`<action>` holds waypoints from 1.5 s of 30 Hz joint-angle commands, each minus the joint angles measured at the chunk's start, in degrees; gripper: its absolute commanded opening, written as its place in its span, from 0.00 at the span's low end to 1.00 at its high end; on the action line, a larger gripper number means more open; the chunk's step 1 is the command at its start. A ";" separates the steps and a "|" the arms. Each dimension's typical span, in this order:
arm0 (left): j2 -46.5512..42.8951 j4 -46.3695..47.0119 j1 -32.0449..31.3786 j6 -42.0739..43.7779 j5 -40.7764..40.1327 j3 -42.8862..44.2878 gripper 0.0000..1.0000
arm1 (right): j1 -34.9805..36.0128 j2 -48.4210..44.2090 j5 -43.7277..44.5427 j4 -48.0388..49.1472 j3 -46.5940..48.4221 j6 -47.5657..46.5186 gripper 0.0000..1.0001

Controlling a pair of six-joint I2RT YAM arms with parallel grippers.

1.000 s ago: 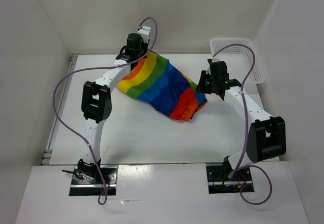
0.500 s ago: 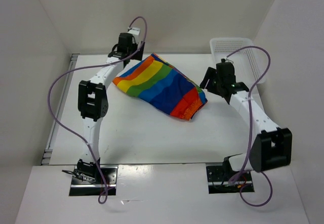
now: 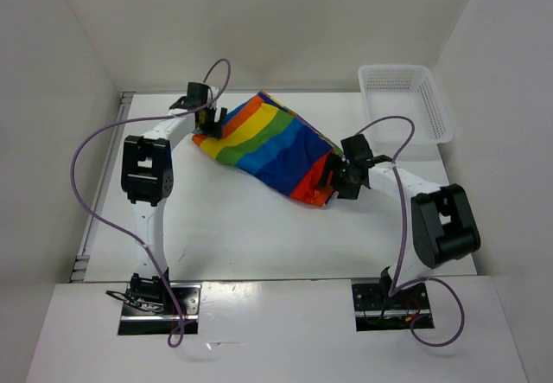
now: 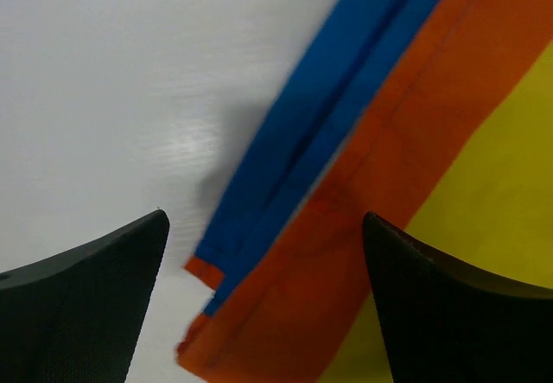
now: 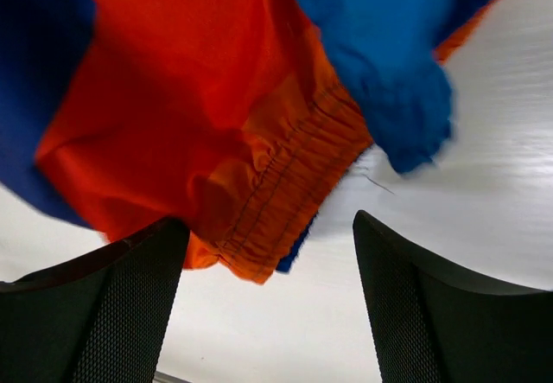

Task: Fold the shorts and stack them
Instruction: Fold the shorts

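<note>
The shorts (image 3: 272, 145) lie spread on the worktop (image 3: 233, 227). Left jaws hang apart over an orange corner, right jaws apart over the waistband.

Bright, even light, soft shadows; wrist views are blurred, the shorts (image 5: 216, 115) smeared close up.

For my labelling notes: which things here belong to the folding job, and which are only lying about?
Job: rainbow shorts; left end effector; right end effector.
Lying about: white mesh basket.
</note>
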 commanded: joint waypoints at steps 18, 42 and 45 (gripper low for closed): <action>-15.46 -4.21 2.48 0.19 0.95 -27.01 0.00 | 2.11 11.11 -5.18 2.93 9.70 -12.93 0.31; -23.93 -7.21 9.52 0.19 6.21 -20.80 0.73 | -1.24 4.78 -5.54 2.74 9.62 -13.66 0.79; -18.39 -7.21 9.52 0.19 9.02 -16.58 0.73 | -1.24 4.78 -6.16 2.75 8.21 -12.51 0.79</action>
